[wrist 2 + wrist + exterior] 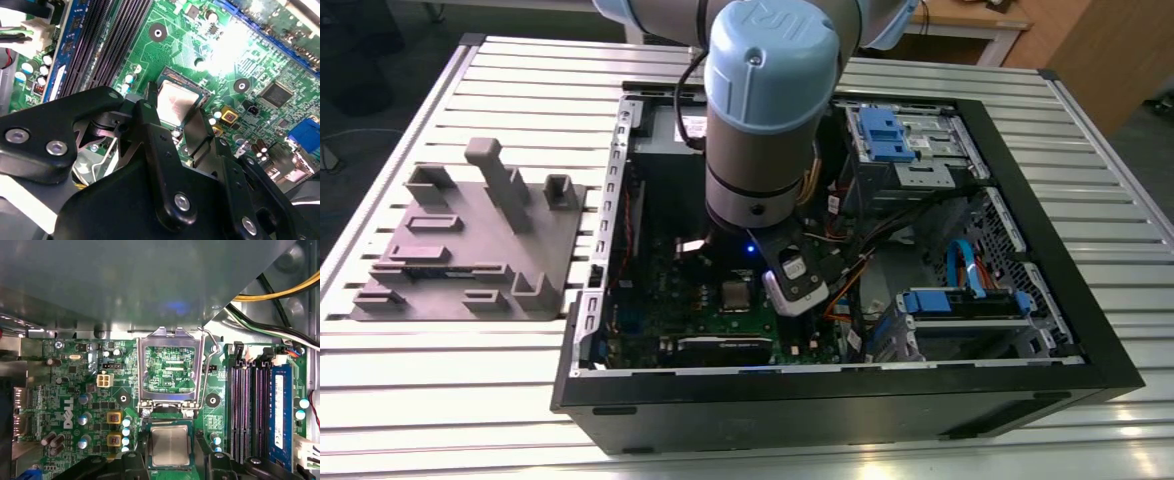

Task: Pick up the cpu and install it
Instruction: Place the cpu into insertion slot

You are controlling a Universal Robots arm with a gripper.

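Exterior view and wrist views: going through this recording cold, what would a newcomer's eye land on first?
The pale-blue-capped robot arm reaching down into the open computer case dominates the middle of the exterior view. In the first wrist view, the silvery cpu stands out against the green motherboard, right beside the opened socket bracket.

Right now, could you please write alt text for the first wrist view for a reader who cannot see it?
The silvery cpu, flanked by the black gripper, sits against the green motherboard. Next to it the socket bracket is swung open, with dark memory slots alongside and a grey metal panel beyond.
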